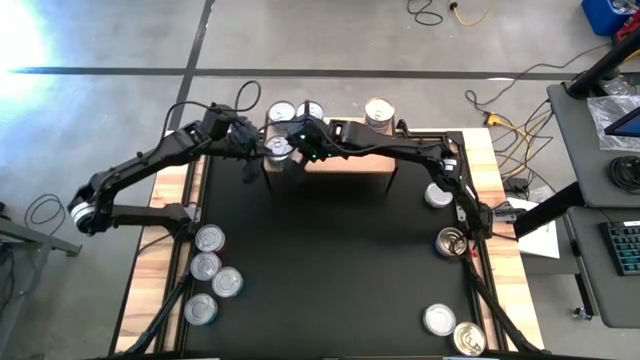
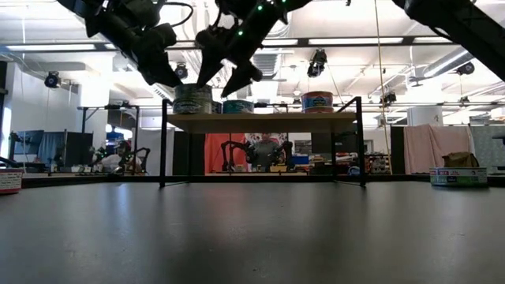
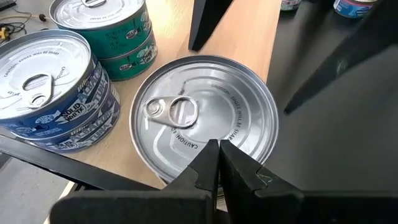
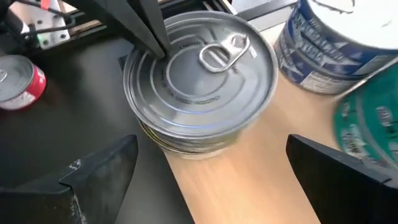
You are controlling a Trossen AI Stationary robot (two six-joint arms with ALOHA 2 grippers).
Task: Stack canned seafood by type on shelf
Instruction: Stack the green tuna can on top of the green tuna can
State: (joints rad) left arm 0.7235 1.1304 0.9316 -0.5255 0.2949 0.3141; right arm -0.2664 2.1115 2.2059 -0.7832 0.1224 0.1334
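The shelf (image 1: 350,162) stands at the far middle of the black mat, light wood on thin black legs (image 2: 163,142). A silver-topped tin (image 3: 205,118) stands at its left front corner, beside a stack of two blue tins (image 3: 59,93) and a stack of two green tins (image 3: 109,34). My left gripper (image 3: 217,152) is shut, its tips at this tin's top. My right gripper (image 4: 214,158) hangs open just to the right of the same tin (image 4: 199,74), touching nothing. Another tin (image 2: 317,101) sits at the shelf's right end. My left gripper's shut fingertips (image 4: 160,46) lie on the silver tin's lid near its rim (image 4: 155,62), on the side toward the shelf's left end. They slant down from the table's left. The tin stands upright on the shelf.
Several loose tins lie on the mat at the near left (image 1: 210,265). Others lie along the right side (image 1: 438,195) (image 1: 452,242) and at the near right corner (image 1: 440,320). The mat's middle (image 1: 330,260) is bare.
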